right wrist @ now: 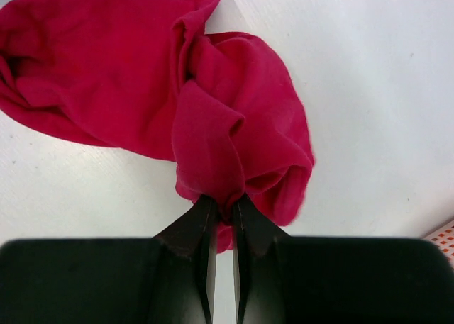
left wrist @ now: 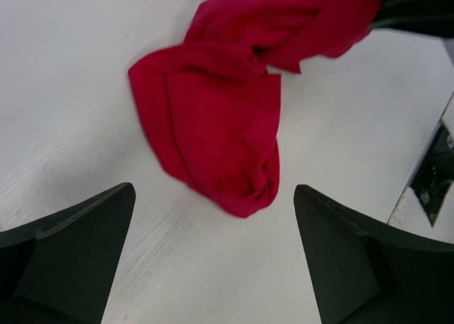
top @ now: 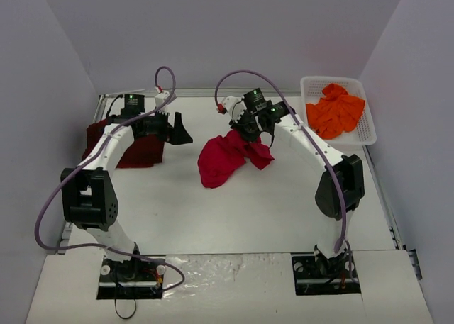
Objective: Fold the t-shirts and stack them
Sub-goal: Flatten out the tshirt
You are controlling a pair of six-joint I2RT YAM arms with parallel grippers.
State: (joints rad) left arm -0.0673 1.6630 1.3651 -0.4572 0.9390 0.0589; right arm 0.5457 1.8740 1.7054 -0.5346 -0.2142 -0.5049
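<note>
Red t-shirt (top: 225,159): crumpled heap mid-counter (top: 234,218), one end raised toward 2 o'clock.
Right claw (right wrist: 221,205): pinched tight on a bunched fold of the red t-shirt.
Left claw (left wrist: 214,191): jaws wide apart, empty, at the heap's 9 o'clock side.
Handling: light, limp cloth that likely sags and twists from one pinch.
Hold: probably shoulder seams or hem corners, one per claw.
Others: maroon t-shirt (top: 142,152) at 9 o'clock; orange t-shirt (top: 335,110) in the basket (top: 312,86) at 2 o'clock.
</note>
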